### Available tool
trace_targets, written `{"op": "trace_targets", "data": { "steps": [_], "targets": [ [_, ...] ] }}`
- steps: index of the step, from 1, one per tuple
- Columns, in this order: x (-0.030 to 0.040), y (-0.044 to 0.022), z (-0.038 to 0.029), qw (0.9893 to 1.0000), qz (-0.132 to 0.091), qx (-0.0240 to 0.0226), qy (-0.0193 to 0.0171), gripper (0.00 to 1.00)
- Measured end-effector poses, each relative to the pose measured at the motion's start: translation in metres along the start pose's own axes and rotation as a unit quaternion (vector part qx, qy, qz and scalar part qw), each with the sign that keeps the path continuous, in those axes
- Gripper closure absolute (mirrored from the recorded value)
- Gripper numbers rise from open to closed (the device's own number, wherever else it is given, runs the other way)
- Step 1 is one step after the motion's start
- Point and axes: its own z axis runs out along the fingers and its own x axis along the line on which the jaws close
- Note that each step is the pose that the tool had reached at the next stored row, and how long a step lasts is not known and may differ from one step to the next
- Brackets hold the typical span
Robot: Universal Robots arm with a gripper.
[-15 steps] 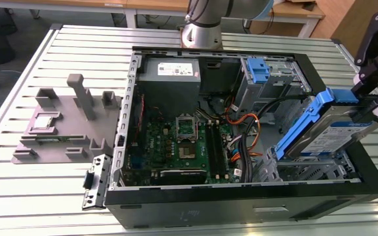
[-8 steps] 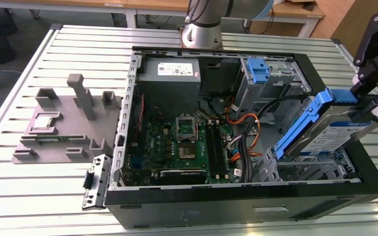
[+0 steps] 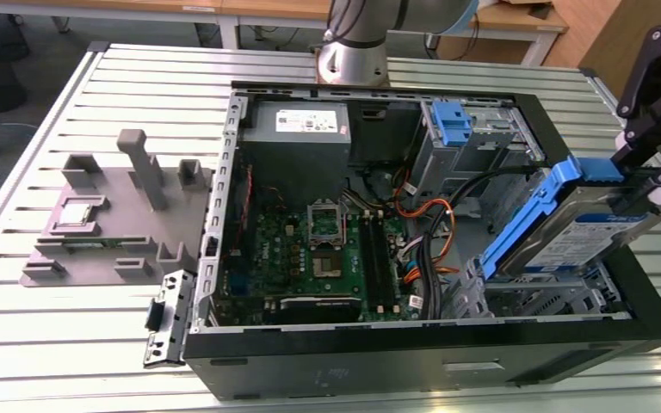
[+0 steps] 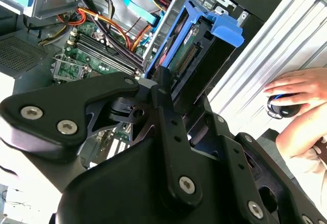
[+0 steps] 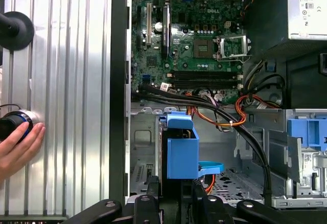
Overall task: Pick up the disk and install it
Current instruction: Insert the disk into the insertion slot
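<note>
**Holding the disk on a slant above the drive bay**

The gripper (image 3: pixel 645 191) is clenched on the disk (image 3: pixel 566 232), pinching its upper end. In the second wrist view the fingers (image 4: pixel 162 89) sit on either side of its blue-railed body. The disk hangs tilted, with its lower end dipping into the open computer case (image 3: pixel 423 366) above the metal drive bay (image 3: pixel 537 297) at the exterior view's right. It is close to the black and orange cables (image 3: pixel 446 224). Whether it touches the bay, I cannot tell.

It is probably a stiff thing and fairly heavy for its size — a metal shell that will not bend. Its flat faces look smooth and likely slippery. The plastic rails along the long edges seem the safer place to grip, since they give a little and offer some bite. The underside shows a green board and a connector strip, and those are the fragile parts, best kept away from fingers and from the bay's sheet-metal edges.
</note>
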Motion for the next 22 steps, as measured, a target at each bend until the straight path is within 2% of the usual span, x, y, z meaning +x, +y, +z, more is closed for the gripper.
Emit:
{"op": "trace_targets", "data": {
  "steps": [14,22],
  "targets": [
    [-0.0016,0.0000,0.0031,1.0000,0.000,0.0000,0.0000,0.65],
    [-0.0012,-0.0003,0.0114,1.0000,0.000,0.0000,0.0001,0.65]
  ]
}}
